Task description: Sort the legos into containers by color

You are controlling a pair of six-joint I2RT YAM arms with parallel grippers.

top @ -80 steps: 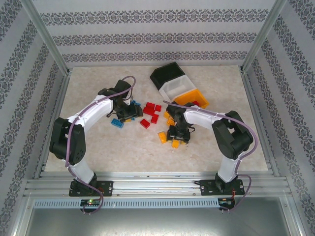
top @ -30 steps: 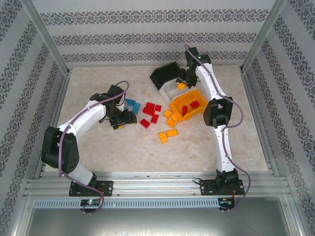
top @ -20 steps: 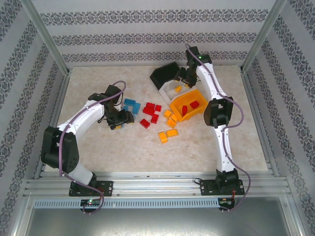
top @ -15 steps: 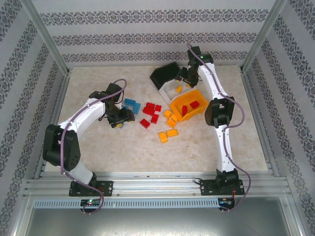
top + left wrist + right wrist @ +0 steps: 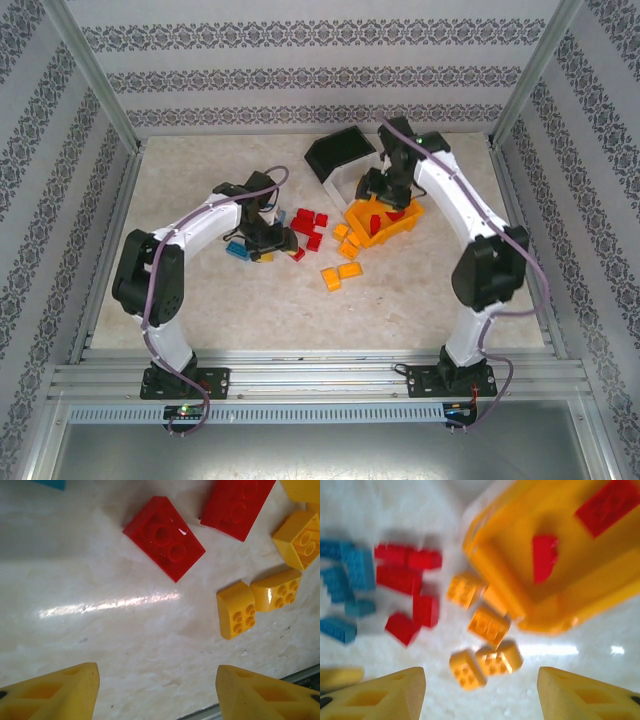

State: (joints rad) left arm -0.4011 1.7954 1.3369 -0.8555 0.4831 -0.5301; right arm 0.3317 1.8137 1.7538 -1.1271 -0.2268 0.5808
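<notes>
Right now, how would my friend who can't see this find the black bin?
Look at the far half of the table, where three bins sit joined in a row. The black bin is the end one at the back, touching the white bin. It is the only dark one; the orange bin is at the other end.

Three bins stand joined in a row at the far middle of the table (image 5: 250,315), slanting from the far bin (image 5: 338,152) on the left, past the middle bin (image 5: 350,186), to the near bin (image 5: 400,222) on the right. Two bricks (image 5: 545,557) lie in the near bin. Loose bricks (image 5: 311,226) spread over the table left of that bin and in front of it (a few just beside its wall), with a pair (image 5: 349,270) side by side nearest the front edge
</notes>
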